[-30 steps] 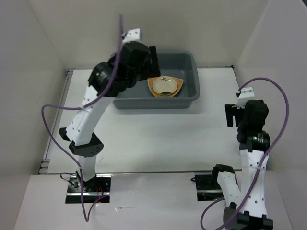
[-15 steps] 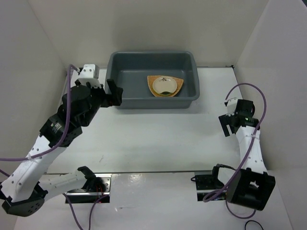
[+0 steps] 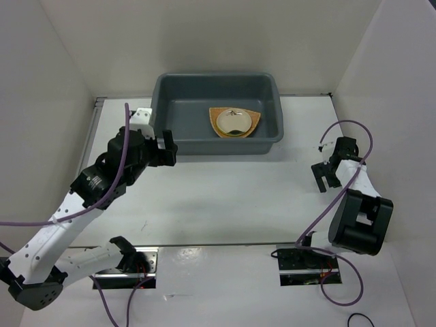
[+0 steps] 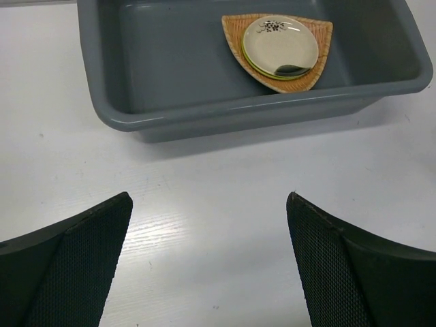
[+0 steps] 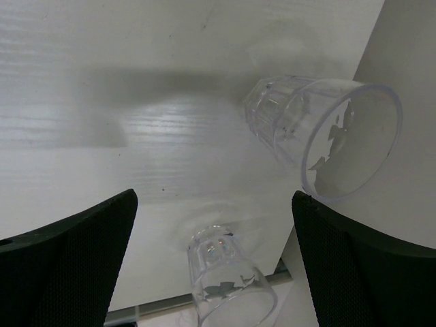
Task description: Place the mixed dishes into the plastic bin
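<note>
Grey plastic bin (image 3: 218,76) sits at the far middle of the desk (image 3: 225,197). Inside it, toward the right end, is the fan-shaped woven tray (image 3: 254,120) with the cream-gold plate (image 3: 234,121) on top. In the left wrist view a thin lime-green plate (image 4: 262,70) rim peeks out from under the cream-gold plate (image 4: 279,44), both stacked on the tray (image 4: 320,41).

Left claw (image 3: 165,146) is outside the bin, just beside its near-left corner, over bare desk. In the wrist view the left claw (image 4: 208,199) has its fingers spread wide with nothing between them, and the bin wall (image 4: 238,112) is ahead of it.

Right claw (image 3: 325,176) is near the right edge of the desk, well apart from the bin. Right wrist view: claw (image 5: 214,196) fingers wide apart, holding nothing. The clear cup (image 5: 320,136) stands upright on the desk by the wall, mouth toward the camera, not touched by the claw. A fainter cup shape (image 5: 225,272) shows lower down; cannot tell if it is a reflection or a second cup. The cup is not made out in the top view.
</note>
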Controlling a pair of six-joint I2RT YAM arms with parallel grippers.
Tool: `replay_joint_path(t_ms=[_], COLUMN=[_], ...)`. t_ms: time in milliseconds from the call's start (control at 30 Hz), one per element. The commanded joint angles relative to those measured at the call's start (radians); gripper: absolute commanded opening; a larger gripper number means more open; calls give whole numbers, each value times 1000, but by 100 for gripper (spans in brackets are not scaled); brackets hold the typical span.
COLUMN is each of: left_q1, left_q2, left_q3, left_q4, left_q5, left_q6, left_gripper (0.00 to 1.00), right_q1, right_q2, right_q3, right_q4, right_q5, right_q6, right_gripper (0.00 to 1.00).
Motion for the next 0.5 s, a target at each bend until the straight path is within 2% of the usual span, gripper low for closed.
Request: replay_joint_path(t_ms=[0, 133, 367, 467], left_q1=[6, 6, 6, 6], left_q2=[-27, -46, -67, -67], left_q3=[-15, -26, -67, -78], left_q4=[13, 4, 4, 4], left_q5=[5, 5, -5, -5], left_q6=[27, 27, 17, 7], left_gripper=[100, 100, 100, 100], right_q1=[-16, -16, -16, -16], right_q2=[21, 45, -68, -49], right_q3=[57, 81, 144, 153], right_q4=[77, 56, 14, 23], right_q5=[-9, -35, -56, -32], right_q6=[-7, -7, -16, -34], right_gripper=[98, 98, 98, 98])
